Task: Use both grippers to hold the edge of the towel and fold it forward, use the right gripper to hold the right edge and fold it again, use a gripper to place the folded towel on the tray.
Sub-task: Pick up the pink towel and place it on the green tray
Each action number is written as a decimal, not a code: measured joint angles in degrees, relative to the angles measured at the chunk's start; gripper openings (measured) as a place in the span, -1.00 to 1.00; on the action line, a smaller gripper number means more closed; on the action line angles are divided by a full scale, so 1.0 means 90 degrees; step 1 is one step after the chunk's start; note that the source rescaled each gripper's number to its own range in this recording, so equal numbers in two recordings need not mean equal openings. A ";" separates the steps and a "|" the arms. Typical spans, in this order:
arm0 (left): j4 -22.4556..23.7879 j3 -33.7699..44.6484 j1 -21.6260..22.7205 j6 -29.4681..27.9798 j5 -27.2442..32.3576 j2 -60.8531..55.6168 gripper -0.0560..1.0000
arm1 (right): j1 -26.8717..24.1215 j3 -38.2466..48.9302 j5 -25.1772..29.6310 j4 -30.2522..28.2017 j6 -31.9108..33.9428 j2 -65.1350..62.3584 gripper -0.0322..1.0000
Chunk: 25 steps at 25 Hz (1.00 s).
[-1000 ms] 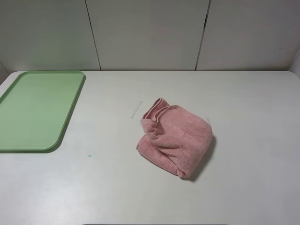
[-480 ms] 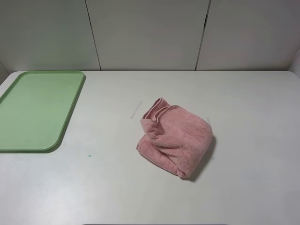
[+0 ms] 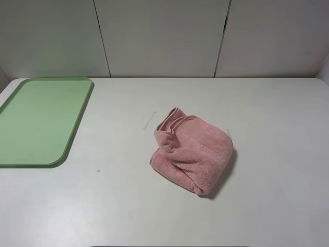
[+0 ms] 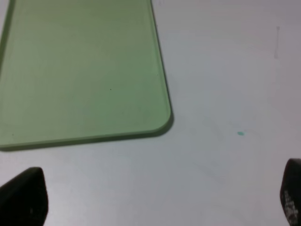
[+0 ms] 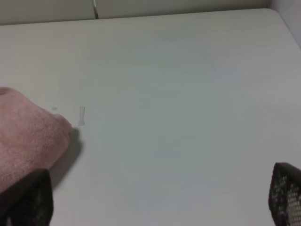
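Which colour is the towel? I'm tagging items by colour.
Plain pink, no pattern. The towel shows best in the exterior high view.

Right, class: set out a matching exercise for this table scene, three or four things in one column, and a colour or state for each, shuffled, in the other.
Things:
1. plush pink terry towel
2. flat light green plastic tray
3. small dot on the white table
4. left hand

States:
A. open, holding nothing
B. bundled up on the table
C. nothing lying on it
D. teal

Pairs: 1-B, 2-C, 3-D, 4-A
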 joint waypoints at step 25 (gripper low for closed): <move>-0.0793 -0.0136 0.0000 -0.0219 -0.0886 0.0930 0.99 | 0.0000 0.0000 0.0000 0.0000 0.0000 0.0000 1.00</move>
